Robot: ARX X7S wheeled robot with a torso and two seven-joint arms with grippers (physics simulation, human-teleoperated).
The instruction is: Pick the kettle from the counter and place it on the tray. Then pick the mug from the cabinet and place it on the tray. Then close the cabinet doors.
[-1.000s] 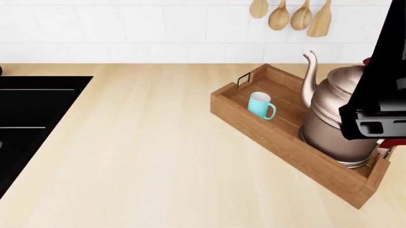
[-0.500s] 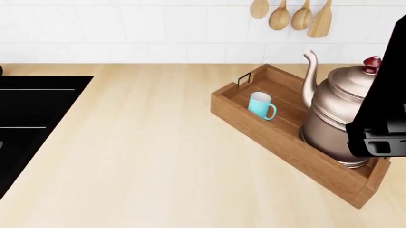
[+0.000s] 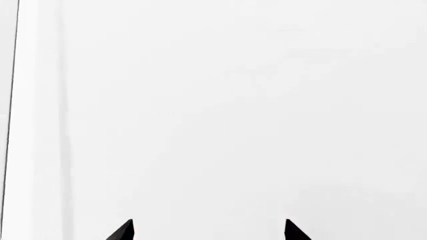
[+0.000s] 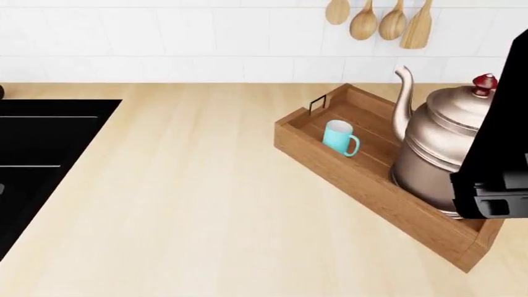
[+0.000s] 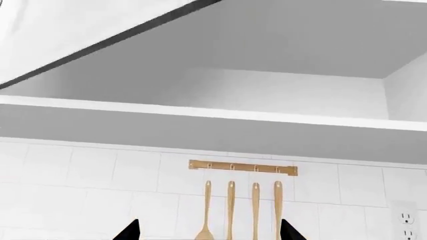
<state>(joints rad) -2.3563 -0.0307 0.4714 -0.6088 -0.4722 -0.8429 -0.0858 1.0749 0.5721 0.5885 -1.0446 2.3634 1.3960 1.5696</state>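
Now the tray sits angled on the counter, below the wooden spoons that hang on the tiled wall. Inside the tray the kettle stands upright at the near end, its thin spout pointing toward the far end and its red knob on top of the domed lid. The mug stands upright in the tray too, beside the kettle on the spout's side and apart from it, closer to the black wire handle at the tray's far short end. Well away from the tray, across the bare counter, a black sink is set into the worktop.

A dark part of the right arm overlaps the kettle's side in the head view; whether it touches the kettle cannot be told.

From the right wrist view, the right gripper shows only two dark fingertips, spread apart with nothing between them, facing the open cabinet with its bare shelf above the spoon rail.

From the left wrist view, the left gripper also shows two separated fingertips holding nothing, facing a plain white surface.
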